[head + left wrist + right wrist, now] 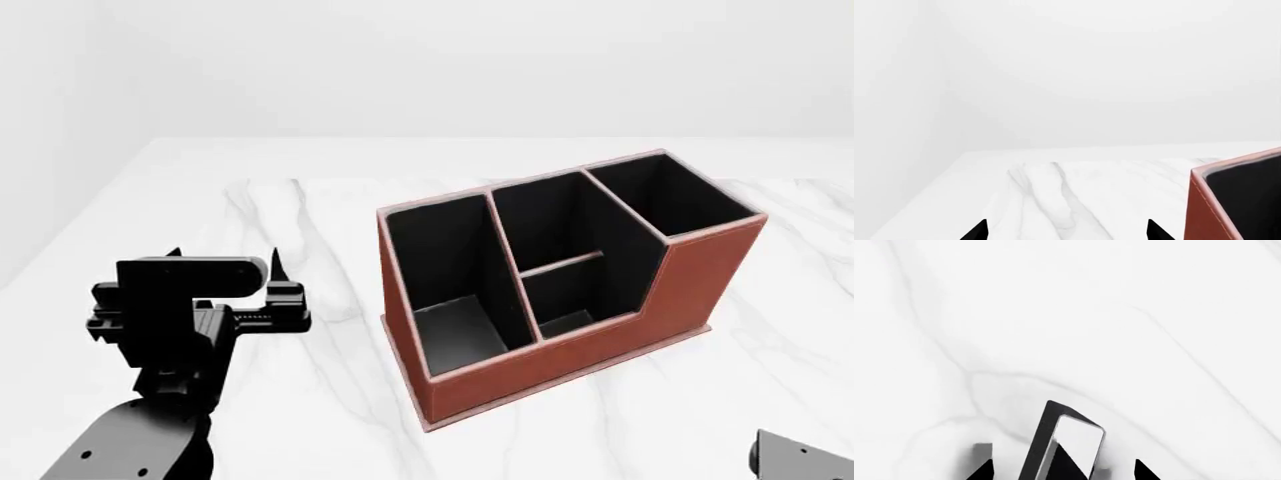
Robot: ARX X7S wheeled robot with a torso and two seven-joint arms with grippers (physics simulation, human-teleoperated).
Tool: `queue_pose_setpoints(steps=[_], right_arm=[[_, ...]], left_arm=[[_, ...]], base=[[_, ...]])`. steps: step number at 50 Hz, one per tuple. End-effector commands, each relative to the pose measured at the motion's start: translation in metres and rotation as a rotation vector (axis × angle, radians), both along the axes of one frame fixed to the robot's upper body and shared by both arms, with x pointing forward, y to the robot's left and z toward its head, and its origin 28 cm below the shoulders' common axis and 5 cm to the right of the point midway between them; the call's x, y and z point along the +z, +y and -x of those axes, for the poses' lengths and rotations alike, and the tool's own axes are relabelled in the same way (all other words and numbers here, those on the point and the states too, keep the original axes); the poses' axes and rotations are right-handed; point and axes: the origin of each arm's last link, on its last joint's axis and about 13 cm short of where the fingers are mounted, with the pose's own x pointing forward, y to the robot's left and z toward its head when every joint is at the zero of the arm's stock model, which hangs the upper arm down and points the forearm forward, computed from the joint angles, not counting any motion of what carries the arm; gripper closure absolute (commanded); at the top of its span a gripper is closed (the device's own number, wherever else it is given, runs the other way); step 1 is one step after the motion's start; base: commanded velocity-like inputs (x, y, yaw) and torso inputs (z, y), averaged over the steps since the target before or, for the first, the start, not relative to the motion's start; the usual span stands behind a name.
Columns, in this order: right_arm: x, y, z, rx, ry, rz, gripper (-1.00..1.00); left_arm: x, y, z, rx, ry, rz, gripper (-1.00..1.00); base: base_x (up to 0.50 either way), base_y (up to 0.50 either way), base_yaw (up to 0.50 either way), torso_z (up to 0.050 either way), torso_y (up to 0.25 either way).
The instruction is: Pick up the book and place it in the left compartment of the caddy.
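Status: the book [1066, 447] sits between the right end effector [1057, 470] fingertips in the right wrist view, tilted up on edge, dark cover with the white page face showing. Fingertips are apart on either side of it; can't tell if they actually touch or clamp it, so whether it's grasped is unclear. The book isn't visible from the head view, only a corner of the right arm is, well off to the caddy's near right.

The caddy [574, 340] stands on the worktop [267, 220], all four sections look empty. The left compartment [447, 270] is the long narrow one at the caddy's low end, nothing in it. So by my read: placement not done, transport not done, pick is at best in progress.

Left end effector [274, 290] hovers beside the caddy's low end, apart from it, fingertips spread and holding nothing. In the left wrist view a corner of the caddy wall shows just past one fingertip.

Left to do: confirm grip, lift, carry over the caddy rim, drop into the left compartment.

Surface: white marble-look worktop with grey veining, flat, otherwise bare around the caddy. Room: plain white walls, no other features visible
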Motion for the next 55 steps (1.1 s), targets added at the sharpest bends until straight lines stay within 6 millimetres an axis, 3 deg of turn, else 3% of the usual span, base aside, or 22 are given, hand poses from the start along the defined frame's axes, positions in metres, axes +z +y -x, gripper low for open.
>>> queue_pose_setpoints(steps=[1, 4, 5, 12, 18, 22, 24, 25, 26, 27, 37, 45, 55], right_arm=[[-0.016, -0.003, -0.005, -0.025, 0.038, -0.041, -1.0], [-0.021, -0.004, -0.006, -0.028, 0.048, -0.055, -1.0], [-0.022, -0.004, -0.007, -0.033, 0.052, -0.059, 1.0], [-0.023, -0.003, -0.008, -0.019, 0.047, -0.067, 1.0], [-0.009, -0.003, -0.014, 0.044, -0.123, 0.049, 1.0], [0.017, -0.008, -0.025, 0.081, -0.394, 0.148, 1.0], [0.035, -0.01, -0.03, 0.253, -0.311, 0.182, 1.0], [0.041, -0.011, -0.032, 0.27, -0.363, 0.155, 1.0], [0.053, -0.01, -0.038, 0.314, -0.461, 0.251, 1.0], [0.058, -0.009, -0.041, 0.328, -0.441, 0.183, 1.0], [0.078, -0.003, -0.054, 0.439, -0.434, 0.181, 1.0], [0.079, 0.0, -0.052, 0.475, -0.407, 0.134, 1.0], [0.105, 0.003, -0.046, 0.566, -0.416, 0.077, 1.0]], left_arm=[[0.001, 0.0, 0.0, 0.0, -0.003, -0.001, -1.0], [0.002, 0.0, 0.0, -0.001, -0.003, -0.004, -1.0], [0.002, 0.0, 0.0, -0.001, -0.004, -0.004, -1.0], [0.001, -0.001, 0.0, -0.003, -0.004, -0.006, -1.0], [0.001, -0.001, 0.0, -0.003, -0.003, -0.005, -1.0], [0.003, 0.0, 0.001, -0.005, -0.006, -0.001, -1.0], [0.003, -0.001, 0.001, -0.005, -0.007, -0.001, -1.0], [0.004, -0.001, 0.001, -0.005, -0.007, -0.001, -1.0], [0.005, -0.001, 0.001, -0.005, -0.009, -0.002, -1.0], [0.005, -0.001, 0.002, -0.005, -0.01, -0.003, -1.0], [0.004, -0.001, 0.001, -0.007, -0.003, -0.001, -1.0], [0.004, 0.0, 0.001, -0.005, -0.003, -0.001, -1.0], [0.004, -0.001, 0.0, -0.007, -0.002, -0.002, -1.0]], base=[[0.0, 0.0, 0.0, 0.0, 0.0], [0.0, 0.0, 0.0, 0.0, 0.0], [0.0, 0.0, 0.0, 0.0, 0.0], [0.0, 0.0, 0.0, 0.0, 0.0], [0.0, 0.0, 0.0, 0.0, 0.0], [0.0, 0.0, 0.0, 0.0, 0.0], [0.0, 0.0, 0.0, 0.0, 0.0], [0.0, 0.0, 0.0, 0.0, 0.0], [0.0, 0.0, 0.0, 0.0, 0.0], [0.0, 0.0, 0.0, 0.0, 0.0], [0.0, 0.0, 0.0, 0.0, 0.001], [0.0, 0.0, 0.0, 0.0, 0.0], [0.0, 0.0, 0.0, 0.0, 0.001]])
